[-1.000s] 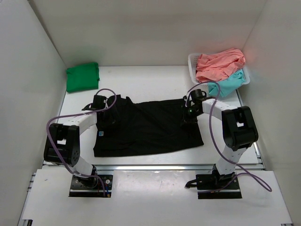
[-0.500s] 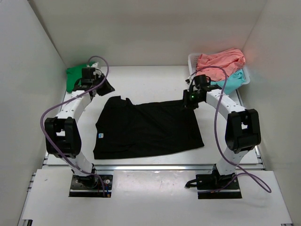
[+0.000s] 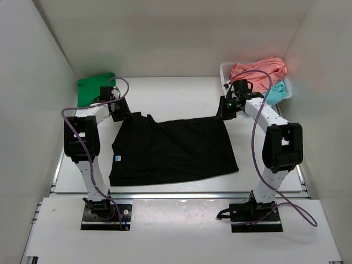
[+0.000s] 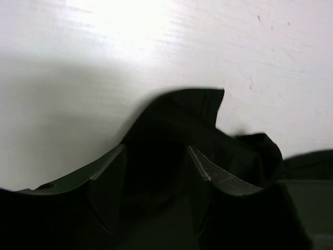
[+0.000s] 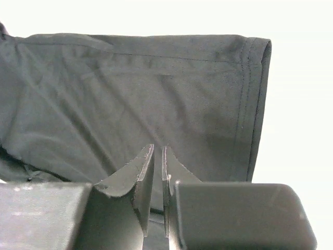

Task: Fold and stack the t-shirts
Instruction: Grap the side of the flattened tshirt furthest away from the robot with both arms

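Observation:
The large black t-shirt (image 3: 170, 146) lies spread flat mid-table, a small pale label at its near left. My left gripper (image 3: 119, 112) is at the shirt's far-left corner; in the left wrist view the gripper (image 4: 156, 156) is open, with a black sleeve fold (image 4: 182, 120) between its fingers. My right gripper (image 3: 223, 111) is at the far-right corner; in the right wrist view it (image 5: 158, 148) is shut with a hairline gap, over the flat black cloth (image 5: 130, 94). The green t-shirt (image 3: 94, 88) lies folded at the back left. The coral-pink t-shirt (image 3: 256, 70) and the teal t-shirt (image 3: 273, 92) lie in the basket.
The white plastic basket (image 3: 224, 74) stands at the back right, against the right wall. White walls close the table in on the left, back and right. Purple cables loop off both arms.
My left gripper rose from the shirt toward the green t-shirt, then came back to the shirt's far-left corner. My right gripper moved from the shirt's right side to its far-right corner.

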Motion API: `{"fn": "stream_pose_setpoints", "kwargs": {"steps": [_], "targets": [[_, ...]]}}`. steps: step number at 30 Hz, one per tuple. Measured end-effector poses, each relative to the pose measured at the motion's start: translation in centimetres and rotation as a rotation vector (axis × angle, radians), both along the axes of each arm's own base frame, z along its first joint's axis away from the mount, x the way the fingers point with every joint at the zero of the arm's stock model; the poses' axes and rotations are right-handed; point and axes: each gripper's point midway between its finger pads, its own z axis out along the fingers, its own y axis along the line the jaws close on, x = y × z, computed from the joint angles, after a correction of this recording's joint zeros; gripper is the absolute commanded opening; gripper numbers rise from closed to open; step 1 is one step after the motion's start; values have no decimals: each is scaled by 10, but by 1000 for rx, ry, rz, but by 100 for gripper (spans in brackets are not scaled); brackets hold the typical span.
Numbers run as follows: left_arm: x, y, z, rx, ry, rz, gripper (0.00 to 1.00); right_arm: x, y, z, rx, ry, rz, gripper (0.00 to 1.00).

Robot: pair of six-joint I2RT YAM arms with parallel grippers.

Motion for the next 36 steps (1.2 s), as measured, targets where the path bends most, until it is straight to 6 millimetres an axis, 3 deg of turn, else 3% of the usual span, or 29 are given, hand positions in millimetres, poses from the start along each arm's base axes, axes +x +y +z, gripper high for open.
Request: {"fn": "stream_pose_setpoints", "kwargs": {"steps": [8, 15, 20, 22, 26, 28, 36], "targets": [[25, 10, 4, 100, -54, -36, 63, 1, -1, -9, -2, 24, -4, 9], [26, 13, 2, 125, -60, -54, 62, 3, -5, -16, -6, 37, -17, 9], [25, 1, -11, 118, -43, -88, 61, 11, -12, -32, -35, 51, -51, 12], [24, -4, -18, 109, -35, -102, 54, 17, -17, -39, -48, 51, -80, 15], [29, -10, -19, 89, -39, -121, 1, 32, -29, -51, -80, 46, -145, 26], [30, -12, -21, 81, -35, -125, 0, 44, -34, -52, -94, 31, -178, 36], [29, -15, -20, 37, -35, -124, 0, 88, -39, -53, -130, -27, -245, 40]]}}
